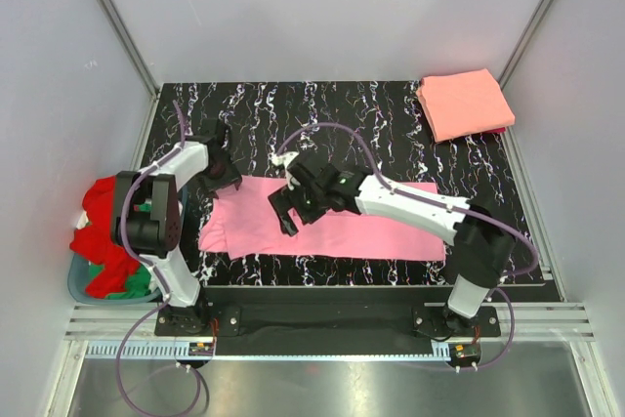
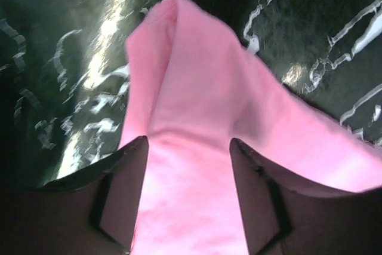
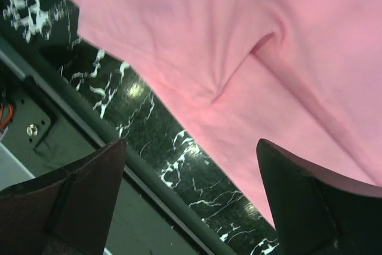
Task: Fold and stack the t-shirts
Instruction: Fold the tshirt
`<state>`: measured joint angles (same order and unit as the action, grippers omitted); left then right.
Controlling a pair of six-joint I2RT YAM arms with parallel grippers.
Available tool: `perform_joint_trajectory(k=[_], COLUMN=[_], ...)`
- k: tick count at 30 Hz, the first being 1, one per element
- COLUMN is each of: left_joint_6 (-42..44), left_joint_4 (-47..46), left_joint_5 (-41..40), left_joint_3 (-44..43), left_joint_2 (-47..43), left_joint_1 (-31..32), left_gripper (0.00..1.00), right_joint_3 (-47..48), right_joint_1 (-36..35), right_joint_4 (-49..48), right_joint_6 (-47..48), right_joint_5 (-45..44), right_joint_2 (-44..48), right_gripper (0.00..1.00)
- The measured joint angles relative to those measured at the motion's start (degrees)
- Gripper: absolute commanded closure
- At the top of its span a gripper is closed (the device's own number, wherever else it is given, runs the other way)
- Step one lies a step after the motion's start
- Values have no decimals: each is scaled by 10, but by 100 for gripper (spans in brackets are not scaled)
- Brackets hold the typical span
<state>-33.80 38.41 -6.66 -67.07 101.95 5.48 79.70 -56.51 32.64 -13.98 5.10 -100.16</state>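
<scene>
Pink shirt: a bubblegum pink short-sleeved soft cloth t-shirt (image 1: 332,227) lies doubled over in a long, creased strip on the black white-veined worktop (image 1: 391,114), under both hands.
Left arm: the elbow is raised high. The forearm reaches away from the base and the wrist tips down at the shirt's far left corner.
Left hand (image 1: 227,181): its dark fingers (image 2: 119,183) stand partway apart. Pink cloth fills the gap and runs ahead of them to a raised fold. Whether they pinch it cannot be told.
Right arm: the upper link rises from the base and the forearm stretches leftward over the shirt, with the wrist turned down.
Right hand (image 1: 286,220): its fingers (image 3: 77,195) are spread wide with nothing between them. Creased pink cloth lies ahead of the tips, and the worktop's near edge lies below them.
Salmon-orange folded t-shirt (image 1: 464,103): it sits well beyond the right hand, to its right, at the worktop's far corner. A red cloth edge (image 1: 500,129) shows under it.
Round blue-grey basket (image 1: 80,285): it stands just left of the left arm's elbow, heaped with red cloth (image 1: 103,212) and green cloth (image 1: 122,290).
</scene>
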Motion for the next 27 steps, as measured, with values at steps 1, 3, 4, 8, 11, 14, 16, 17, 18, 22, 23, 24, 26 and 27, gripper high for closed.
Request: perform_joint_trajectory(k=[1, 3, 4, 8, 11, 14, 16, 17, 18, 22, 23, 24, 26, 27], left_joint_6=[1, 2, 1, -15, -35, -49, -55, -56, -57, -56, -54, -52, -47, -45], left_joint_4=[8, 17, 17, 12, 3, -7, -18, -27, -35, -28, -23, -14, 0, 10], left_joint_5=[-8, -21, -26, -29, -17, -4, 6, 10, 14, 19, 19, 19, 19, 20], left_joint_3=[1, 12, 21, 79, 117, 134, 134, 134, 134, 87, 68, 43, -20, -57], left_joint_2=[-13, -53, -75, -181, -197, -165, -133, -117, -100, -47, -31, -10, 38, 67], left_joint_1=[3, 15, 22, 67, 100, 120, 126, 126, 126, 126, 125, 125, 124, 122], left_gripper=[32, 28, 28, 32, 34, 36, 37, 37, 37, 37, 37, 37, 37, 37], right_joint_3=[5, 14, 14, 14, 15, 22, 21, 16, 4, -49, -67, -84, -114, -126], right_joint_1=[3, 16, 27, 116, 191, 228, 231, 230, 226, 219, 219, 217, 208, 200], right_joint_4=[2, 2, 1, 7, 14, 34, 43, 44, 42, 3, -7, -15, -29, -30], right_joint_6=[-1, -4, -7, -22, -33, -45, -52, -58, -62, -93, -103, -113, -140, -156], right_joint_5=[-8, -23, -27, -42, -64, -88, -89, -86, -89, -75, -71, -69, -70, -70], right_joint_2=[10, 18, 18, -6, -45, -96, -128, -137, -143, -109, -96, -85, -61, -52], right_gripper=[3, 5, 7, 17, 22, 23, 24, 24, 25, 25, 25, 24, 23, 23])
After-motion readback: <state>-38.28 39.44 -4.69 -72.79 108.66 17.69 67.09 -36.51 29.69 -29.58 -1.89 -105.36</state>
